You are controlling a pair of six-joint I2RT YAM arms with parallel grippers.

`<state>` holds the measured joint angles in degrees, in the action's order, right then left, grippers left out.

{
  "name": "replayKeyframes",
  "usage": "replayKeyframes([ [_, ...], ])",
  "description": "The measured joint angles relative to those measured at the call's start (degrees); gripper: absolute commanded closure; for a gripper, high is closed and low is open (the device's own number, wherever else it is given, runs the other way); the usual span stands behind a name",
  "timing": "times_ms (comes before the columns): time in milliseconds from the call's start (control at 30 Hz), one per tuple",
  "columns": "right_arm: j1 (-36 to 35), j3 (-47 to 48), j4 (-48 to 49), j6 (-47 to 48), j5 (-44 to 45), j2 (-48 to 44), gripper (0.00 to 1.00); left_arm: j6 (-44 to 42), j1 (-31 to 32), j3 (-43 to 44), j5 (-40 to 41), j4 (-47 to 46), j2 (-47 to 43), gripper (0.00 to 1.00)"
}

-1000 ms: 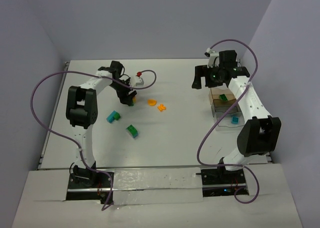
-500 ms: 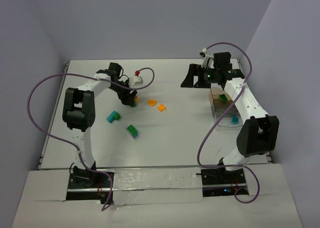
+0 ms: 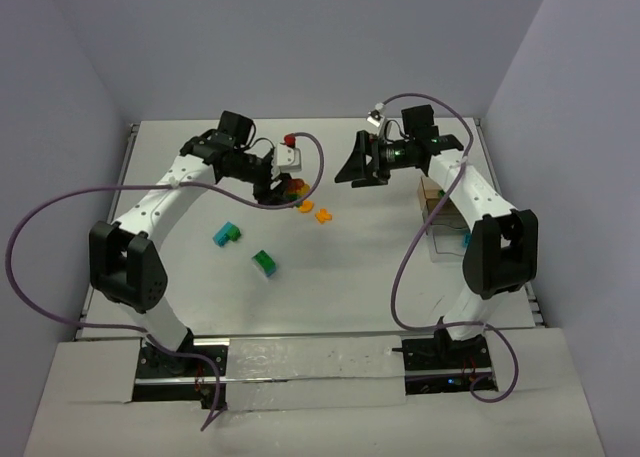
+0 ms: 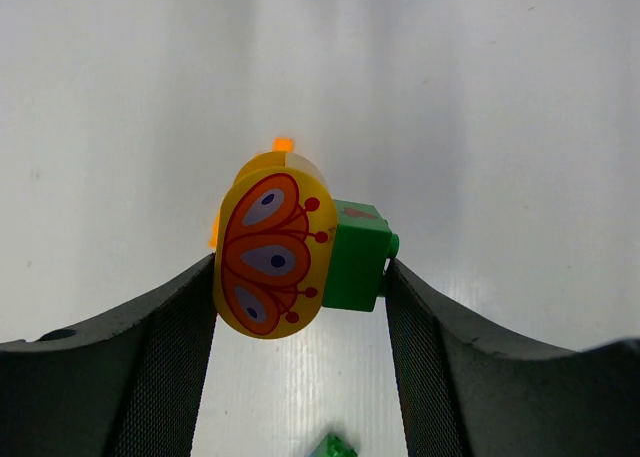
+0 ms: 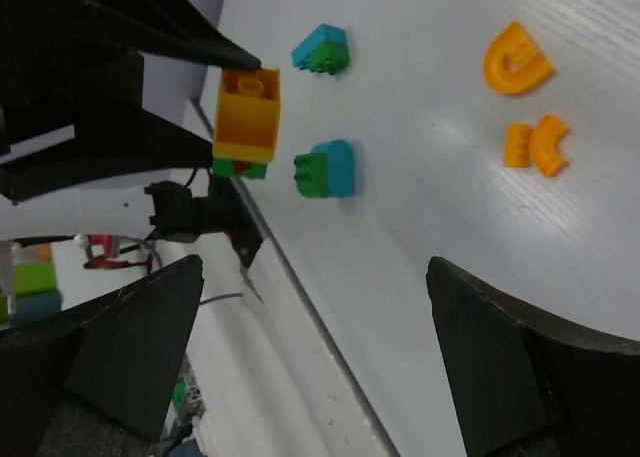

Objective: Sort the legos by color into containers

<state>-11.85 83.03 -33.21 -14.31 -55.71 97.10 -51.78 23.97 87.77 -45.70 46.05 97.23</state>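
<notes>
My left gripper [image 3: 284, 188] is shut on a yellow lego with a butterfly print [image 4: 273, 253] joined to a green lego [image 4: 358, 256], held above the table. In the right wrist view the same yellow lego [image 5: 248, 117] hangs between the left fingers. My right gripper [image 3: 356, 167] stands open over the table's middle with nothing in it. On the table lie an orange arch [image 3: 303, 206], an orange piece [image 3: 323, 215], a teal lego [image 3: 228, 234] and a green-and-teal lego [image 3: 265, 263]. The tan container [image 3: 433, 189] and the clear container [image 3: 445, 241] sit at the right, partly behind the right arm.
A purple cable with a red ball tip [image 3: 289, 138] loops beside the left wrist. Another purple cable hangs from the right arm across the containers. Walls close in the table at the back and both sides.
The left arm has lifted the yellow-and-green stack and carried it right. The right arm has swung left, away from the containers toward the table's middle, still open.
</notes>
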Motion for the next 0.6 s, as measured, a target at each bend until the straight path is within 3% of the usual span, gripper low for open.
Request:
replayKeyframes([
  [200, -3.6, -0.1, -0.2, 0.1, -4.5, 0.0, 0.00, -3.5, 5.2, 0.0, -0.1, 4.6, 0.0, 0.70],
  [600, -6.7, -4.2, 0.5, -1.4, -6.7, 0.9, 0.01, -5.4, 8.4, 0.1, 1.4, 6.9, 0.4, 0.72],
])
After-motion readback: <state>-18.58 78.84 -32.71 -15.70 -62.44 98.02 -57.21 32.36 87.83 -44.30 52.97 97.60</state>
